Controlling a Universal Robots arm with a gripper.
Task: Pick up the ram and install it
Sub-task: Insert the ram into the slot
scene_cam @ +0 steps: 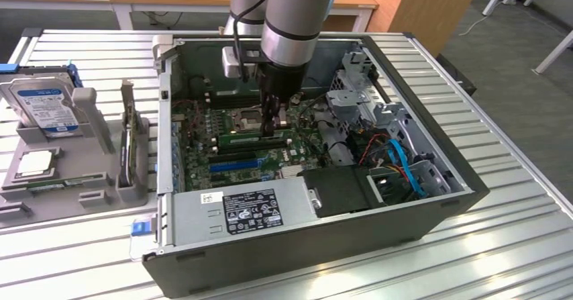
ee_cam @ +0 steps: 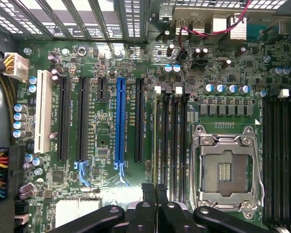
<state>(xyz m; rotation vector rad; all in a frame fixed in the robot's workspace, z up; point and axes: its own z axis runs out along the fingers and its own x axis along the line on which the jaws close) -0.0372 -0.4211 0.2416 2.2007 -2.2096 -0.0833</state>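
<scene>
On the exterior view's left, a hard drive [scene_cam: 49, 109] stands in a grey tray [scene_cam: 18, 199]. Over the open computer case [scene_cam: 313, 260], the arm [scene_cam: 291, 31] reaches straight down. Its gripper [scene_cam: 271, 127] has its fingers [ee_cam: 148, 194] closed on the ram, holding it between the tips. The ram stands on edge in a motherboard slot beside the processor socket [ee_cam: 225, 170].

Exterior view: set off the arm [scene_cam: 291, 25], high and back at middle distance, angled down across the slatted table [scene_cam: 501, 246] onto the open computer case [scene_cam: 358, 243], whole case in frame; wrist view: looking past the gripper [ee_cam: 155, 194], facing straight down, close over the motherboard [ee_cam: 102, 131]; shared by both: motherboard, processor socket [ee_cam: 225, 170], blue expansion slot [ee_cam: 120, 121].
</scene>
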